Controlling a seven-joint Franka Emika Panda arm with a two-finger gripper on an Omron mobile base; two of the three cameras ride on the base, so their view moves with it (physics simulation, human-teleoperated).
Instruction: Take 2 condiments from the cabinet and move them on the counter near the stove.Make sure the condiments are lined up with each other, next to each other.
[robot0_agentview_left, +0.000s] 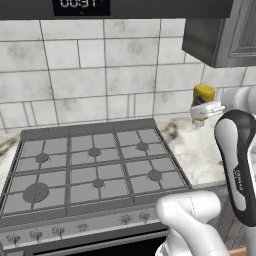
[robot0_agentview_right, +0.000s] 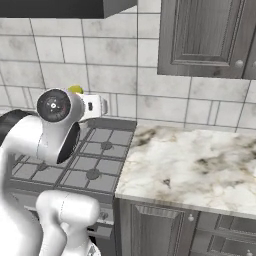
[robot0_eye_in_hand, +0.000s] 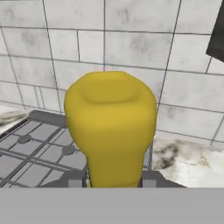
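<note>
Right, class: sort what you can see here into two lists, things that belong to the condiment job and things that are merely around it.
Belongs to the job:
squat yellow squeeze bottle, held by the gripper
grey wood-grain wall cabinet
white-beige marble-patterned counter
grey steel gas stove

Just around:
pale tiled wall
grey lower cupboard doors

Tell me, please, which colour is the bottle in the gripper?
Yellow. The bottle shows best in the hand view, held between the gripper fingers.
</note>
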